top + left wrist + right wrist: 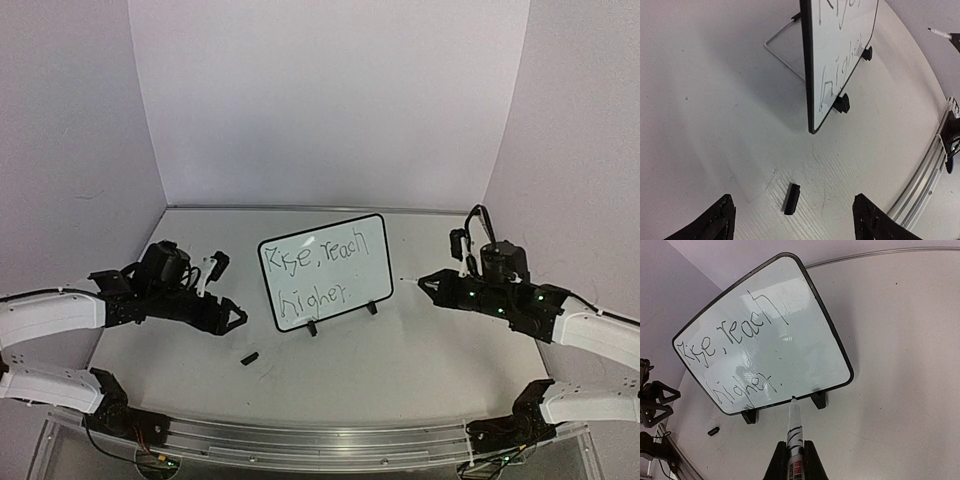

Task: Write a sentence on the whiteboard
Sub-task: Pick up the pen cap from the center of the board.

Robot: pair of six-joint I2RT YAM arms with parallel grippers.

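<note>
The small black-framed white board [325, 270] is standing at the arms' twelve o'clock, showing its dark handwritten sentence [322, 257], the right claw [795, 460] clamping a white marker [794, 427] for writing, the left claw [795, 216] gaping empty near a black cap [791, 198]

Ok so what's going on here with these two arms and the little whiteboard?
The right tool grips a marker, its tip pointing at the lower edge of the whiteboard. The sentence on it reads roughly "Rise, reach higher." The left tool is open and empty, with a small black cap-like piece lying on the table before it.
</note>
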